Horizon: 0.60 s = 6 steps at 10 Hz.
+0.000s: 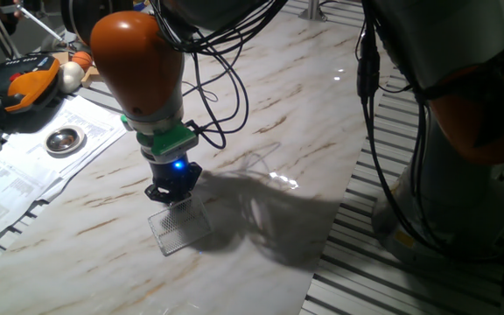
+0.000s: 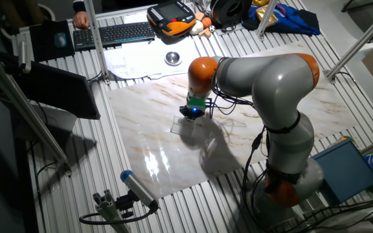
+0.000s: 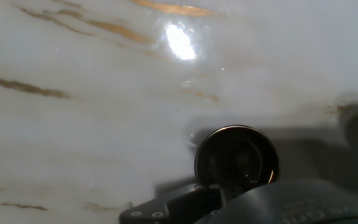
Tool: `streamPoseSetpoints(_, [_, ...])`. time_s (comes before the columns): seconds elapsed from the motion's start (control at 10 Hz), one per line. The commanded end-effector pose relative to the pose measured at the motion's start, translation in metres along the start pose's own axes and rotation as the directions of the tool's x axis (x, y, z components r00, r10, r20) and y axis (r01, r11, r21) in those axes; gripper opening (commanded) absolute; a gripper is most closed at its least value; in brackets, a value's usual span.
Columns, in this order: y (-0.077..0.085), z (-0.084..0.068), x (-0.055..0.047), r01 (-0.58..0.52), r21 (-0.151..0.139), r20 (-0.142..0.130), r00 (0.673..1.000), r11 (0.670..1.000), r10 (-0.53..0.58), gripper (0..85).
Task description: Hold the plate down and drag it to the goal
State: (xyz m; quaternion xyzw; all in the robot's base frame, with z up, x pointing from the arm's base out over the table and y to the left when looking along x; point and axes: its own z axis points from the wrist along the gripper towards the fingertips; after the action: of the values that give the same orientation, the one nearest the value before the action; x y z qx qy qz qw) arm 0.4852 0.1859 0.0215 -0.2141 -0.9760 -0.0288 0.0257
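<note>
The plate [image 3: 236, 155], a small round shiny disc with a dark centre, lies on the marble top right in front of my fingertips in the hand view. It is hidden under the hand in both fixed views. My gripper [image 1: 171, 194] points straight down, its black fingers close together, tip low over the far edge of the goal [image 1: 178, 226], a pale mesh rectangle. The gripper [image 2: 190, 115] and the goal [image 2: 184, 125] also show in the other fixed view. I cannot tell whether the disc rests on the mesh.
A larger metal dish [image 1: 65, 138] sits on white printed sheets [image 1: 24, 171] at the left. An orange teach pendant [image 1: 26, 83] and a keyboard [image 2: 112, 33] lie beyond. The marble slab's edge [image 1: 322, 254] meets slatted table at the right. Cables hang from the arm.
</note>
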Motion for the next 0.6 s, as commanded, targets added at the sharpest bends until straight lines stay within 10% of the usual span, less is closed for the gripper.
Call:
streamPoseSetpoints(0.0, [0.0002, 0.0004, 0.0013, -0.002, 0.0, 0.0, 1.0, 1.0, 0.002, 0.0])
streamPoseSetpoints(0.5, [0.0005, 0.0005, 0.002, -0.006, -0.003, -0.005, 1.0, 1.0, 0.006, 0.0])
